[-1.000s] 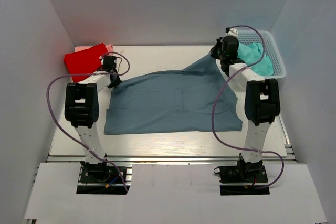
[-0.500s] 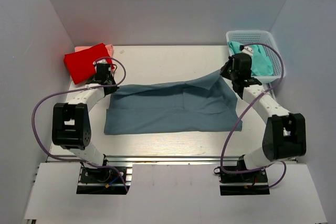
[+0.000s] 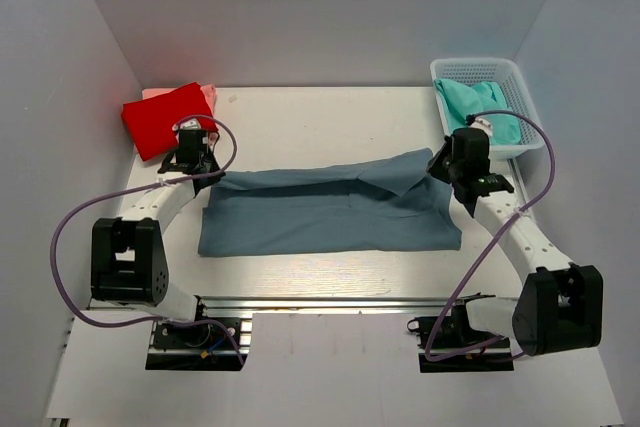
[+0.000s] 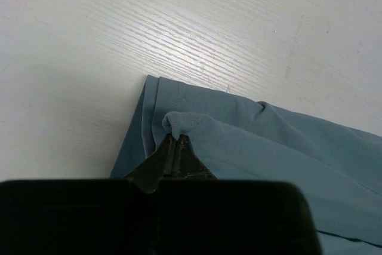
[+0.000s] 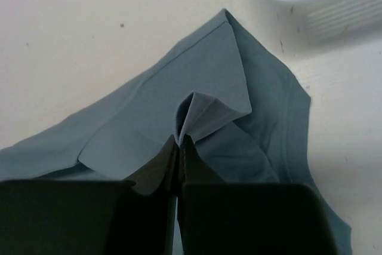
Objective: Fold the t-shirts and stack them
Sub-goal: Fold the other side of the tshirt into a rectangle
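From above, the blue-grey t-shirt (image 3: 330, 219) lies across the middle of the counter (image 3: 320, 122). Its far edge has travelled toward the near side in the last second. That edge was drawn up at the right toward the basket (image 3: 530, 97); now it is laid back over the body, and the shirt shows as a narrower band. The left tool (image 3: 208, 174) has the far left corner and the right tool (image 3: 440, 169) the far right one, both arms having swung low and outward. I take this for the first lengthwise fold, only partly made, as the carried edge is not yet at the near hem. The red t-shirt (image 3: 160, 117) and the pink t-shirt (image 3: 207, 94) sit at the far left corner, and the teal t-shirt (image 3: 480, 107) is in the basket. How the jaws stand is too small to read here. The left wrist view supplies that: its fingers are pressed together on a small pinch of cloth just inside the hemmed corner, which lies low on the counter with bare wood beyond. The right wrist view shows its fingers likewise clamped on a raised ridge of cloth. It also shows a triangular flap turned over at that corner, something to smooth out later, with the basket near but not touching.
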`<state>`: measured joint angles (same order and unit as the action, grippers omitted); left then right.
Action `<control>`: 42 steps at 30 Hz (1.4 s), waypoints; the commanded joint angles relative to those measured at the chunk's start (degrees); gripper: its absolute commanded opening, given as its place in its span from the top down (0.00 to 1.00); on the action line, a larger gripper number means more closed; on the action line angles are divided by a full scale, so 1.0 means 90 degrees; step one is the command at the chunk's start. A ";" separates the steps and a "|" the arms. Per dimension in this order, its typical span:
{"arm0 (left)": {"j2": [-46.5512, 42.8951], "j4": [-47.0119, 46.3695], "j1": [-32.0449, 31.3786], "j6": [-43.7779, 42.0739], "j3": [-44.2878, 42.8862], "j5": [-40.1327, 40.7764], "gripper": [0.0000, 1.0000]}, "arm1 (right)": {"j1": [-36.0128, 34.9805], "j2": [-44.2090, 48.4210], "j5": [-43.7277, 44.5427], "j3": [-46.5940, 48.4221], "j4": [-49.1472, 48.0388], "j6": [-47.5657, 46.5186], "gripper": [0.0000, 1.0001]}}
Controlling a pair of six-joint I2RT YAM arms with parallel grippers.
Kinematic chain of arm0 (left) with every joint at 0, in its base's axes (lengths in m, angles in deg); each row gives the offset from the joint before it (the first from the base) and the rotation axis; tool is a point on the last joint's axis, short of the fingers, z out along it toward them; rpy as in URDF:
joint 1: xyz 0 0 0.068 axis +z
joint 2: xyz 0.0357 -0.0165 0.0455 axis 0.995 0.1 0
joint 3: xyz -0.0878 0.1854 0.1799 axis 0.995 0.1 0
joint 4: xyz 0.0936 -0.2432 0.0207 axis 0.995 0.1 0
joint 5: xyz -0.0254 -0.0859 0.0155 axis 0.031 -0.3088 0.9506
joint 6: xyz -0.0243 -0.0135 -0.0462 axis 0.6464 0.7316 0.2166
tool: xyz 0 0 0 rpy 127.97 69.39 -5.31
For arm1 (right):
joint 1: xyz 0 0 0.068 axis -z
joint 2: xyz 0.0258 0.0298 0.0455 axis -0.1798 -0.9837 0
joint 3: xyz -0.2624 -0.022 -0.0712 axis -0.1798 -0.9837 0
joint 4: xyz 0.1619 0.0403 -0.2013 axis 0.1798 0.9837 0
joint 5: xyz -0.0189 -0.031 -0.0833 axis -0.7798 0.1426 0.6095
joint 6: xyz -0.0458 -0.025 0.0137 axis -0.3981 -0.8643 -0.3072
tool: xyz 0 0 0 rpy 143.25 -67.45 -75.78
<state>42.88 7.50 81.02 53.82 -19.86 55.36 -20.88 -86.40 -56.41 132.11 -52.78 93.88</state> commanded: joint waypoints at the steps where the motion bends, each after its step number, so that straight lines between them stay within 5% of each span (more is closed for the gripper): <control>1: -0.0424 0.0183 -0.0030 0.0101 0.0036 -0.0061 1.00 | -0.0002 0.0203 0.0100 -0.0109 0.0430 0.0150 1.00; 13: -0.0912 0.0730 -0.0030 0.0783 0.0660 0.0328 1.00 | 0.0007 0.0496 -0.0104 -0.0771 0.1026 0.0492 1.00; 14: -0.0971 0.1060 -0.0030 0.1132 0.0777 0.0706 0.88 | 0.0017 0.0497 -0.0163 -0.0985 0.1200 0.0599 1.00; 15: -0.1116 0.1334 0.0028 0.1368 0.0778 0.0845 0.83 | 0.0017 0.0516 -0.0212 -0.1162 0.1270 0.0687 0.87; 18: -0.1254 0.3079 0.0097 0.2509 0.0486 0.1654 0.71 | 0.0027 0.0711 -0.0174 -0.1474 0.1766 0.0931 0.75; 19: -0.1332 0.3607 0.0097 0.2822 0.0282 0.1947 0.56 | 0.0027 0.0828 -0.0115 -0.1515 0.1914 0.0980 0.64; 20: -0.1333 0.4443 0.0097 0.3309 -0.0146 0.2347 0.22 | 0.0027 0.0925 -0.0018 -0.1515 0.1983 0.1058 0.56; 23: -0.1410 0.4755 0.0097 0.3431 -0.0705 0.2546 0.02 | 0.0027 0.1160 0.0412 -0.1399 0.1770 0.0971 0.51; 28: -0.1586 0.3354 -0.0020 0.2740 -0.0776 0.1815 0.00 | 0.0017 0.1092 0.0238 -0.0920 0.1164 0.0183 0.39; 31: -0.1451 0.1998 -0.0020 0.1958 -0.0328 0.0443 0.00 | 0.0017 0.1063 -0.0161 -0.0909 0.0755 -0.0199 0.26; 33: -0.1226 0.1515 -0.0020 0.1742 -0.0199 -0.0078 0.00 | -0.0002 0.0986 -0.0600 -0.0949 0.0344 -0.0279 0.10; 37: -0.0338 0.0810 -0.0079 0.1274 -0.0140 -0.1542 0.00 | -0.0032 0.0197 -0.1782 -0.1085 -0.0379 -0.0094 0.10; 42: 0.0415 0.1033 -0.0205 0.1273 -0.0140 -0.1683 0.00 | -0.0012 -0.0986 -0.2165 -0.0705 -0.0585 0.0121 0.10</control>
<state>46.26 17.64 79.97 67.17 -21.72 45.11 -20.93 -92.03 -70.95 122.88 -54.66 94.16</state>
